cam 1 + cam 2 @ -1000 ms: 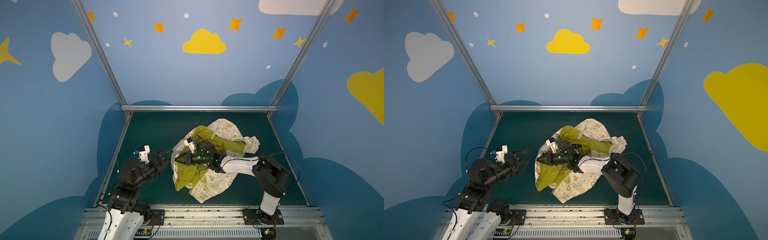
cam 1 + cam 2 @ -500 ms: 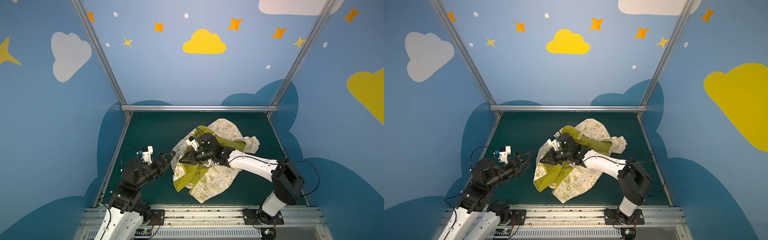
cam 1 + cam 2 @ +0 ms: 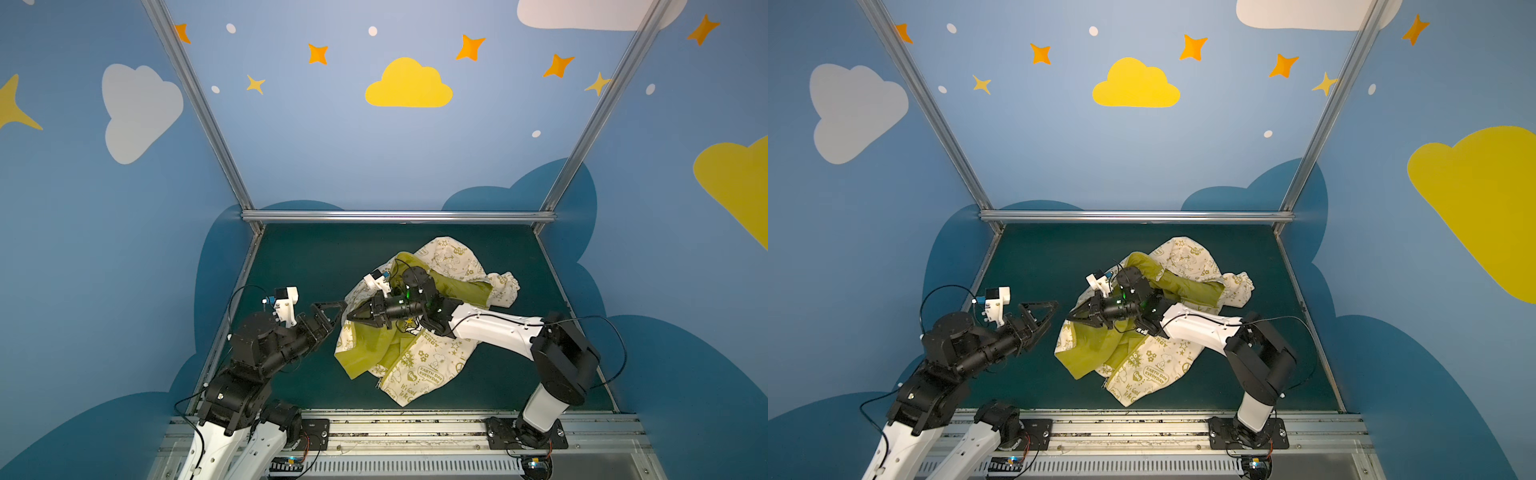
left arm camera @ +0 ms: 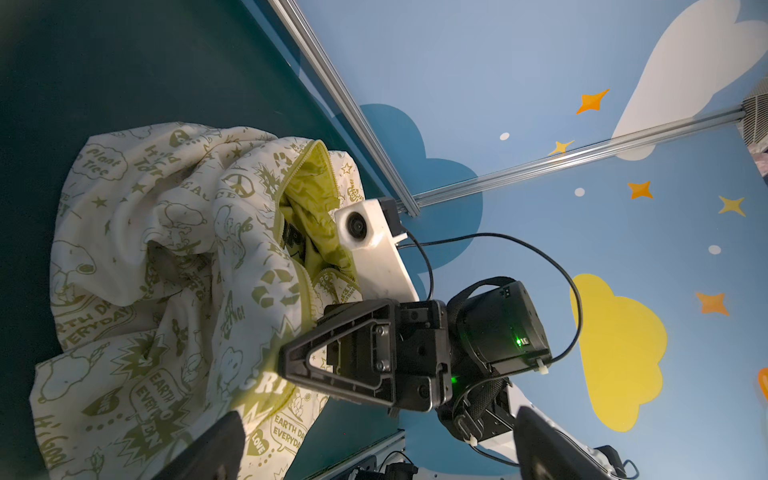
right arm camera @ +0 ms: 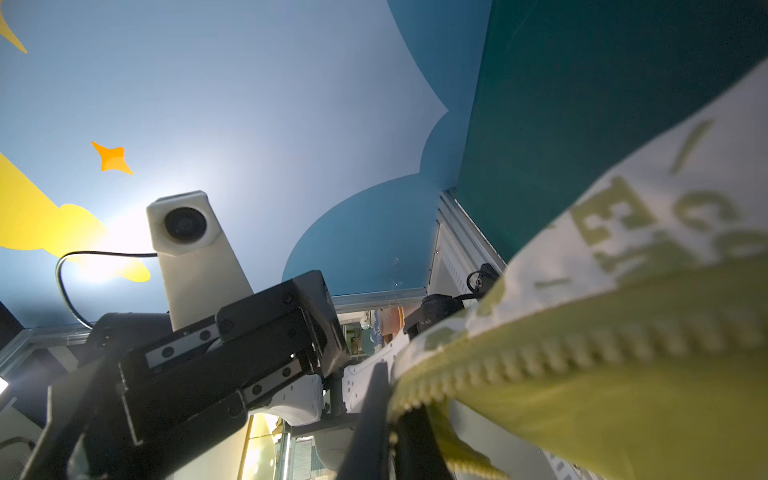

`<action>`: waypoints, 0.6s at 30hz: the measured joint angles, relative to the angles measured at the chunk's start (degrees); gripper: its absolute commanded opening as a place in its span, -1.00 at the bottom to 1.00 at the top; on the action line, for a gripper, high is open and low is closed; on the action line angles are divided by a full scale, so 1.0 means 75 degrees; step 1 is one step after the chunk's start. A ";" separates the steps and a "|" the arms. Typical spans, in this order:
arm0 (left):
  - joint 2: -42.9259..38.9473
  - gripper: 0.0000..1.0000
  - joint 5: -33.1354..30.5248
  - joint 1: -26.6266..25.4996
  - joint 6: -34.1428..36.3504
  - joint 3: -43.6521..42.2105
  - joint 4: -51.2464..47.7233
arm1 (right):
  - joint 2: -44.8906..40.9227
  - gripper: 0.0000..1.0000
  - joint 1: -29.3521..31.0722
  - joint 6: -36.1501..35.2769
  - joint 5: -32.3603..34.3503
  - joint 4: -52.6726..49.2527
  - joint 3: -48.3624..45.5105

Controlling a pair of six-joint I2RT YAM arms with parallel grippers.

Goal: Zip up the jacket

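In both top views the left gripper (image 3: 338,314) (image 3: 1049,320) hangs over the dark green table (image 3: 307,257) in the lower left of the frame. Its jaws are spread wide with nothing between them, and they point right toward the jacket (image 3: 419,370) (image 3: 1144,370), close to its left edge but apart from it.

Just right of that, almost tip to tip, the right gripper (image 3: 352,316) (image 3: 1070,318) reaches across the middle from the lower right. Its jaws are pressed together, pinching the jacket's left edge. In the left wrist view cream cloth drapes from that tip. In the right wrist view the olive zipper (image 5: 582,345) runs down along the edge into the dark jaws.

The jacket lies crumpled at the middle of the table, a little right of centre. The olive lining lies open across its middle, and the printed cream side faces up near the lower edge, where "EARTH DAY EVERYDAY" can be read. The hood points to the back rail and a bunched sleeve end lies at the right. Above its right half the white right arm (image 3: 494,328) slants down to its base at the lower right.
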 measured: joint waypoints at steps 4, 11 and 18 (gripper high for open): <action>0.0017 0.99 0.0149 0.0000 -0.0026 -0.0012 -0.0085 | 0.0009 -1.00 -0.0029 -0.0321 0.0262 -0.0251 0.0297; -0.0017 0.99 0.0612 -0.0213 -0.0676 -0.0962 0.0656 | 0.0370 -1.00 -0.0254 -0.0271 0.0446 0.0017 0.0533; -0.0134 0.99 0.0644 -0.0624 -0.1186 -0.1411 0.1513 | 0.0542 -1.00 -0.0449 -0.0122 0.0493 0.0166 0.0542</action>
